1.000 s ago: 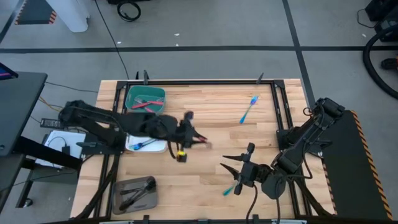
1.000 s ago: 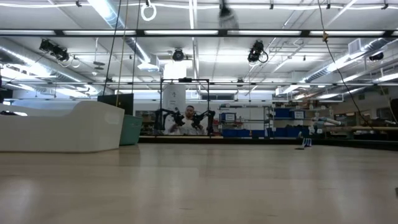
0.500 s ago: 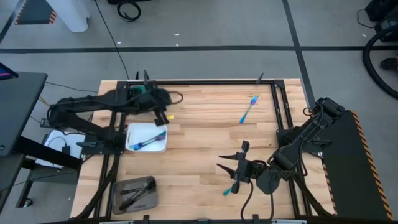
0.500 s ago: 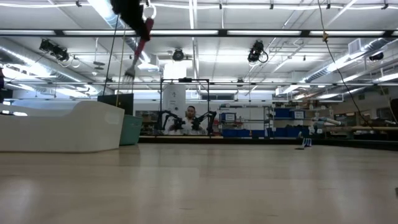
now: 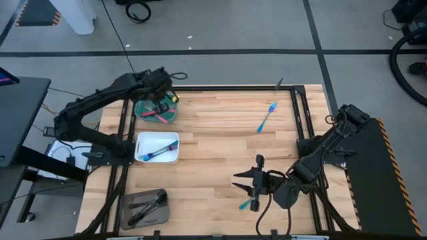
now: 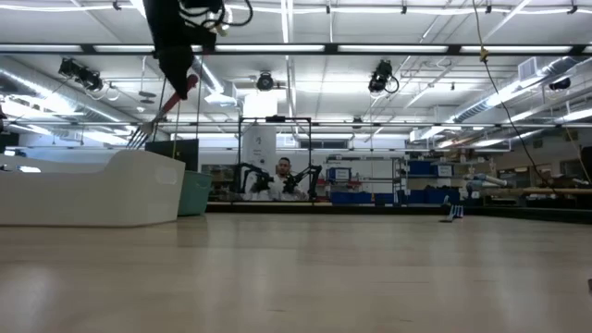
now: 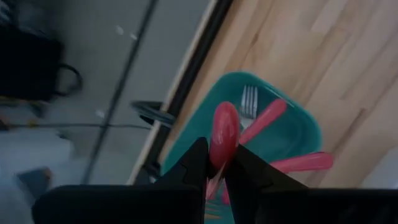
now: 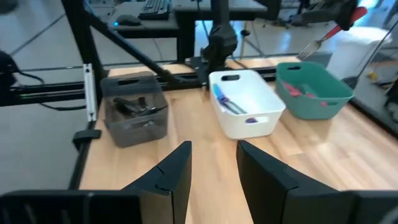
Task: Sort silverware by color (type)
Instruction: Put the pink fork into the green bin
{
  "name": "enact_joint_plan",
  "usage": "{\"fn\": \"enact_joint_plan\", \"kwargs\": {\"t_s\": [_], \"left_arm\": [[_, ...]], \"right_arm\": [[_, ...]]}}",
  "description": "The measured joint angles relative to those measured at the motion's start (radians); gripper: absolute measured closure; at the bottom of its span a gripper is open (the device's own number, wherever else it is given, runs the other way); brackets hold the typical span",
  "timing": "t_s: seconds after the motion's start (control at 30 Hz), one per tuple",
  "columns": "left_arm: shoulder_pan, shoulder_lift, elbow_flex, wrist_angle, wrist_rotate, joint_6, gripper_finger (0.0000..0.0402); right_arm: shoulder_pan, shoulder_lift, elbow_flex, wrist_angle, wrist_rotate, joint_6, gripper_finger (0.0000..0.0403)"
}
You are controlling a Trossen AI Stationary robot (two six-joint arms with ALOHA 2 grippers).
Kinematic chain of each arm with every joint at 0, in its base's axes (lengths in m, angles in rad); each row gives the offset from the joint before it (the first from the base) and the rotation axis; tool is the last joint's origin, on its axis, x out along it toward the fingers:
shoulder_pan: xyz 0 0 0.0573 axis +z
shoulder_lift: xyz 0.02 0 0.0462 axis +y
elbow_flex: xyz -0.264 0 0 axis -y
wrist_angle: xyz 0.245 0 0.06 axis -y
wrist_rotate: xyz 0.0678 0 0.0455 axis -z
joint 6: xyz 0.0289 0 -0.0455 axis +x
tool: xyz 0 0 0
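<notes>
My left gripper (image 5: 162,101) hangs over the teal tray (image 5: 141,110) at the table's far left, shut on a red-handled fork (image 6: 166,106). More red-handled silverware (image 7: 292,163) lies in that tray. My right gripper (image 5: 256,184) stands open near the front right, above a blue utensil (image 5: 246,203) lying flat on the table. A second blue utensil (image 5: 267,117) lies at the far right. The right wrist view shows its open fingers (image 8: 180,171) with nothing between them. My left gripper pinches the fork's red handle (image 7: 222,140) between its two fingers, which slant down from above. The fork juts out below the fingers at a slant, its metal tines (image 6: 141,139) lowest. It hangs clear of the teal tray.
A white tray (image 5: 172,139) with blue utensils sits at the left, in front of the teal one. A grey tray (image 5: 131,200) with dark utensils stands at the front left. A black frame (image 5: 220,87) runs along the table's edges. Bare wood lies in the middle.
My left gripper has swung from the table's middle left toward the far left corner and now hangs over the teal tray, tipped further downward, carrying the red-handled fork clear of the table. My right gripper has rolled a little in place.
</notes>
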Motion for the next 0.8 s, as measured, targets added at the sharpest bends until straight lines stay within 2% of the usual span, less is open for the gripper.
{"fn": "enact_joint_plan", "kwargs": {"t_s": [0.13,0.43,0.67,0.8], "left_arm": [[0.076,0.059,0.0,-0.001,0.089,-0.001,0.0356],[0.158,0.196,0.0,-0.014,0.08,-0.029,0.0356],[0.165,0.29,0.0,-0.014,0.083,-0.051,0.0354],[0.165,0.33,0.0,-0.018,0.083,-0.051,0.0338]], "right_arm": [[0.0,0.0,0.0,-0.021,-0.039,0.048,0.0268],[0.0,0.0,0.0,-0.043,-0.045,0.078,0.0268],[0.0,0.0,0.0,-0.047,-0.045,0.077,0.0268],[0.0,0.0,0.0,-0.048,-0.049,0.076,0.0268]]}}
